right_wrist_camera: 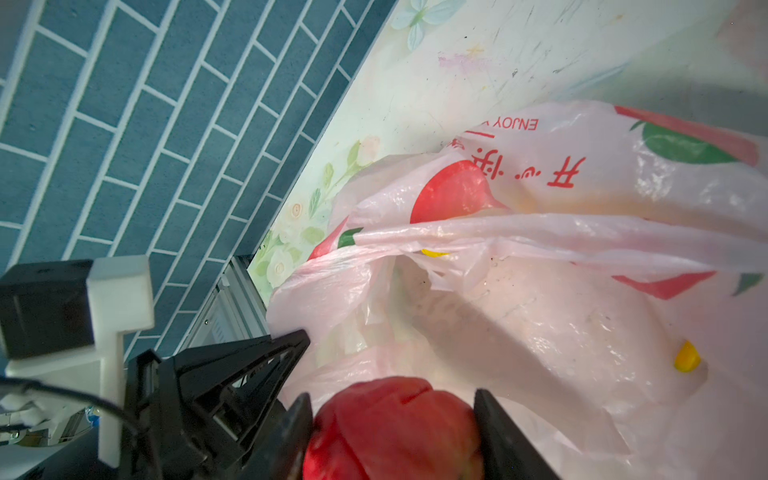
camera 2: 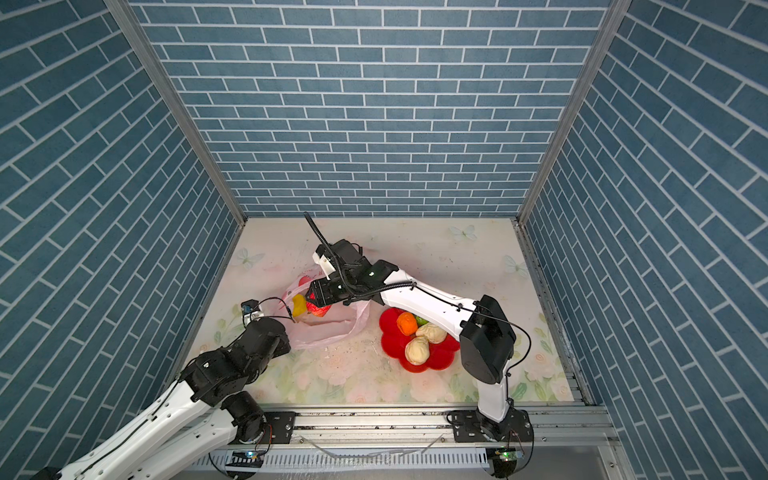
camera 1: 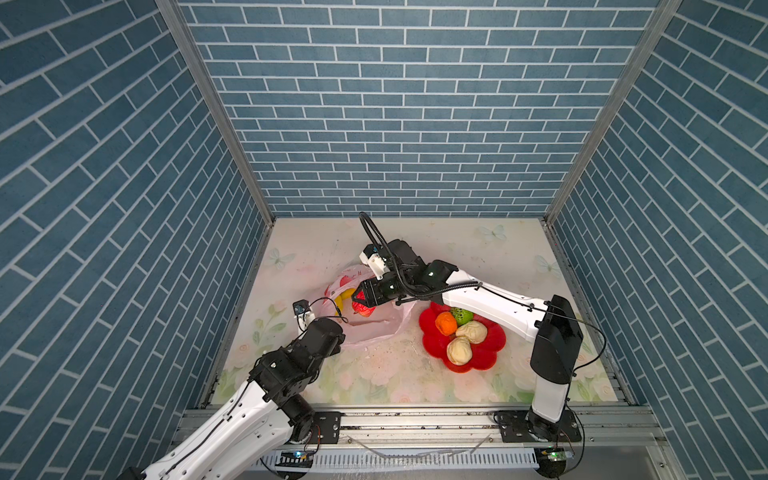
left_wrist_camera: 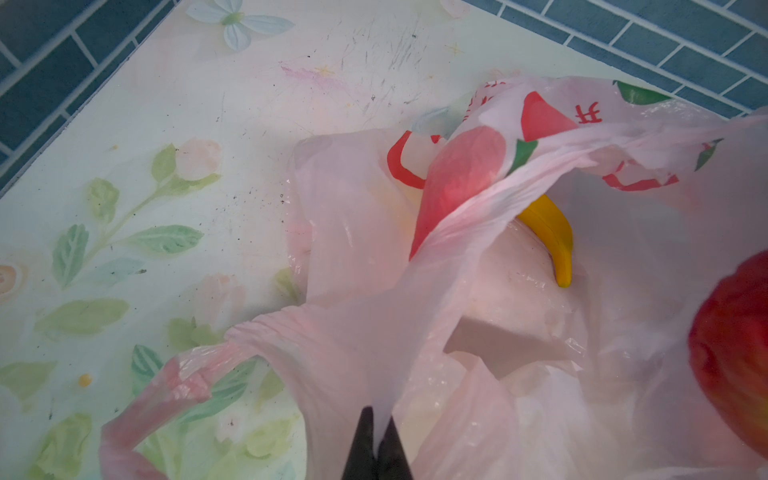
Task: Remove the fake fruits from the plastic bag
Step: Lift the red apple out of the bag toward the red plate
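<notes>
The bag (camera 1: 374, 330), thin pale-pink plastic with red and green print, lies crumpled with its mouth open. A yellow banana (left_wrist_camera: 548, 237) lies inside. The wrinkled red fruit (right_wrist_camera: 390, 432) is clamped in the right gripper (right_wrist_camera: 392, 405) above the mouth. The orange fruit (camera 1: 445, 323), green fruit (camera 1: 462, 316), beige fruit (camera 1: 471, 331) and second beige fruit (camera 1: 458, 350) cluster in the red dish (camera 1: 482, 361) beside the bag.
</notes>
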### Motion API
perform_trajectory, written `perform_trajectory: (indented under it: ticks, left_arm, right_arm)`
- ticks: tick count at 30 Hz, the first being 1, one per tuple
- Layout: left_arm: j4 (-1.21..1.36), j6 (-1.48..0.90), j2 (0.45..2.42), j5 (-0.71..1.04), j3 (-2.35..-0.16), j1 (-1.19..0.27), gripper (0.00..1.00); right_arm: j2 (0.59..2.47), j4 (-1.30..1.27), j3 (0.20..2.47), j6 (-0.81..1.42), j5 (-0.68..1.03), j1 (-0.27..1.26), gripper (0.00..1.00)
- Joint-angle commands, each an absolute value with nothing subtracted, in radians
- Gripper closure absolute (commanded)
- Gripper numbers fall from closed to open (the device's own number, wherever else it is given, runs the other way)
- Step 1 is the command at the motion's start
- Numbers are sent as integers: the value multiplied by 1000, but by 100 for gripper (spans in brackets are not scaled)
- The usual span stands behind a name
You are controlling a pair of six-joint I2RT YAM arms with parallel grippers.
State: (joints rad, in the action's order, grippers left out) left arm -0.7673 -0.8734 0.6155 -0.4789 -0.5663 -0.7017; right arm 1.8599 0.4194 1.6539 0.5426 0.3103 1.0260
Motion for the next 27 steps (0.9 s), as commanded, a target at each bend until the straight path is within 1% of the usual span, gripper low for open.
perform_trajectory:
  ticks: [1,7,14,23,27]
  left_arm:
    - [-785,-859,596,-501,-591,-704,100]
    - [-818,-848,565,-499,-603,-704,100]
    - [-828,-865,563,-498,-596,-704,100]
    - [-843,-867,558,-511,-607,-704,100]
    - [-848,-869,552,-513,-601,-704,100]
  right_arm:
    - [1796,467,1704,484,305,1030,78]
    - [1761,540,1735,418,263,1022,79]
    - [1659,572,1702,392,217,986,80]
    - [1484,585,1533,374,94,902,80]
    - [1434,608,1428,368,-10,877,81]
